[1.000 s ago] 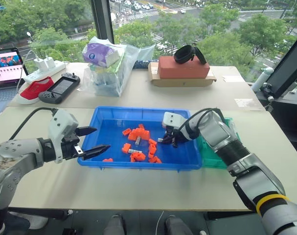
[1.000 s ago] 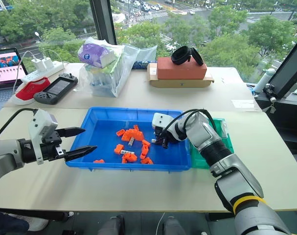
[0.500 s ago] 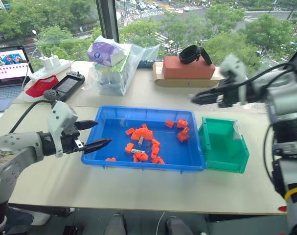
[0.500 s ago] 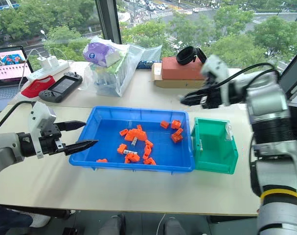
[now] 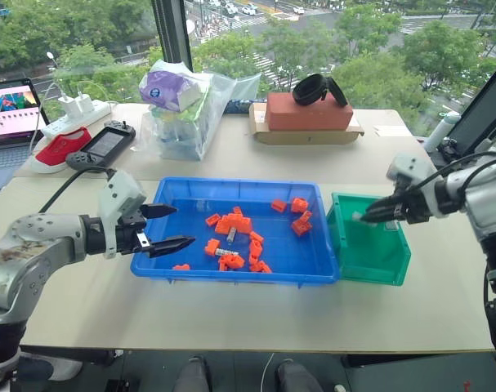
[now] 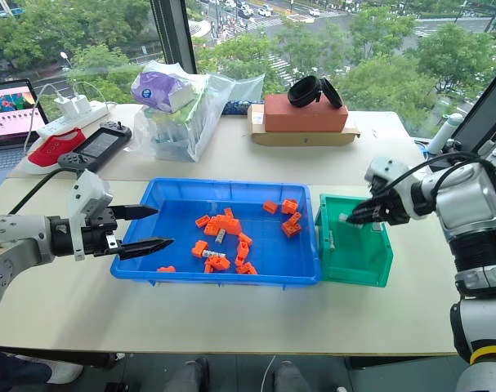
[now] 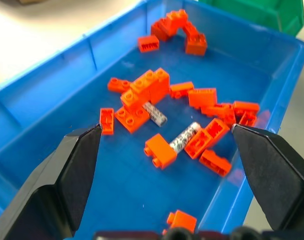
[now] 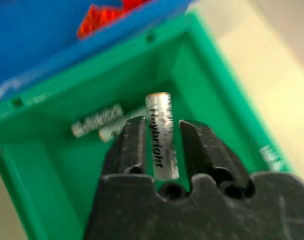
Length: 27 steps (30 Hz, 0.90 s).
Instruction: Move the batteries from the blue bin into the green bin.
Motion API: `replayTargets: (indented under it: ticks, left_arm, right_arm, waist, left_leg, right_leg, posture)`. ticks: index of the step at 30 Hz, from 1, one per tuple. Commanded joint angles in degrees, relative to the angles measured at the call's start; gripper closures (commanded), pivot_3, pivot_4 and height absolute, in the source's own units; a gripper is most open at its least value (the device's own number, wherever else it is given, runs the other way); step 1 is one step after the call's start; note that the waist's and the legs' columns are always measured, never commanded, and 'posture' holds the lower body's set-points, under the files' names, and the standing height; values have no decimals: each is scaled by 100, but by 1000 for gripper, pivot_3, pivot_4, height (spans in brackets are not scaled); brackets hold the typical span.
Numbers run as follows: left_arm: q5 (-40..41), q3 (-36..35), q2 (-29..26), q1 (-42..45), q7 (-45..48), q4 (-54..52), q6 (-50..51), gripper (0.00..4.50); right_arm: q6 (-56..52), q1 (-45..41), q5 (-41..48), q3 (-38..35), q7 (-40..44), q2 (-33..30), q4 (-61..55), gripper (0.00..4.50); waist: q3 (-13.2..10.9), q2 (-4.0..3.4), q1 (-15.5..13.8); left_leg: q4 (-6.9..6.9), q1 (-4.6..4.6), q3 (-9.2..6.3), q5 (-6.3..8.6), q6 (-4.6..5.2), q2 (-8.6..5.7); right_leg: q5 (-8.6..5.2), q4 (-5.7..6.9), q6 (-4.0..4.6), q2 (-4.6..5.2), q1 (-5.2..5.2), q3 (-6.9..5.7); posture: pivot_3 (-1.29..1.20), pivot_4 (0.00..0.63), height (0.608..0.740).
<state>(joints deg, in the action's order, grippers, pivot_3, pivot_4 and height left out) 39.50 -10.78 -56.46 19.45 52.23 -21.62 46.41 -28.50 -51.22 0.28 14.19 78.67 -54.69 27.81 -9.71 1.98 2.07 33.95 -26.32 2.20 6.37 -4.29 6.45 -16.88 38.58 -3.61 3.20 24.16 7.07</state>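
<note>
Beige surface (image 5: 231, 310): right claw (image 8: 161, 145) over the green bin (image 5: 370, 253), fingers slightly parted around a battery (image 8: 161, 135), grip uncertain. Left claw (image 7: 167, 150) gapes empty above the blue bin (image 5: 190, 189), where two batteries (image 7: 184, 137) remain. Light, stiff, slippery; pinch mid-length.

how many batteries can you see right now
5: two in the blue bin among orange blocks, at and; two lying in the green bin and; one between the right claw's fingers. Blocks may hide more.

A red brick (image 5: 307, 111) (black strap (image 5: 315, 86) atop) sits behind orange blocks (image 5: 235, 237).
</note>
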Motion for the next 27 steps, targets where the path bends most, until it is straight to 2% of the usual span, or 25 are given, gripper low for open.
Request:
replayTargets:
  ticks: [1,6,12,15,18,22,26,27]
  left_arm:
    - [-119,-44,-123,111,117,29,-160,0]
    - [-50,-404,-132,-22,85,-17,-81,0]
    - [-18,-1044,-292,-481,84,-141,51,0]
    - [-17,-1433,-381,-870,117,-231,114,0]
    - [4,-1638,-400,-1077,94,-314,155,0]
    - [34,-1997,-301,-1441,-19,-584,243,0]
    - [143,-2133,-215,-1582,-181,-779,334,0]
    - [171,-2167,-195,-1632,-223,-839,359,0]
  right_arm:
    - [217,-145,-142,-88,30,-203,42,1606]
    - [-76,-649,207,-375,206,-59,-388,33]
    - [-565,-1040,815,-404,391,511,-1517,33]
    - [-621,-1061,757,95,300,1097,-2118,33]
    - [-511,-1156,501,432,-44,1601,-2095,33]
    - [-209,-1314,67,966,-501,2327,-1513,33]
    - [-230,-1365,82,1028,-573,2737,-1278,33]
    - [-223,-1375,29,1081,-670,2876,-1155,273]
  waist:
    - [0,-1,6]
    - [-1,-2,29]
    - [-2,-3,60]
    - [-1,-3,56]
    - [-2,-3,41]
    - [-1,-2,17]
    - [-1,-2,-10]
    - [-1,-2,-8]
  left_leg:
    - [0,0,0,0,0,0]
    - [0,0,0,0,0,0]
    - [-5,3,-2,0,0,1]
    - [-3,2,-2,0,0,1]
    - [-1,1,-2,0,-1,1]
    - [3,-5,-2,-1,-2,1]
    - [0,-8,-3,-1,-2,1]
    - [1,-8,-3,-1,-2,1]
  right_leg:
    - [0,0,0,0,0,1]
    - [0,1,0,0,1,2]
    - [0,6,0,-1,1,-2]
    - [0,6,0,-1,2,-2]
    - [0,15,1,-1,6,-2]
    - [0,17,1,1,10,-5]
    - [0,19,2,1,12,-8]
    - [0,19,2,1,11,-8]
  posture:
    - [0,150,735]
    - [0,150,735]
    - [0,150,735]
    - [0,150,735]
    - [0,150,735]
    - [0,150,735]
    - [0,150,735]
    - [0,150,735]
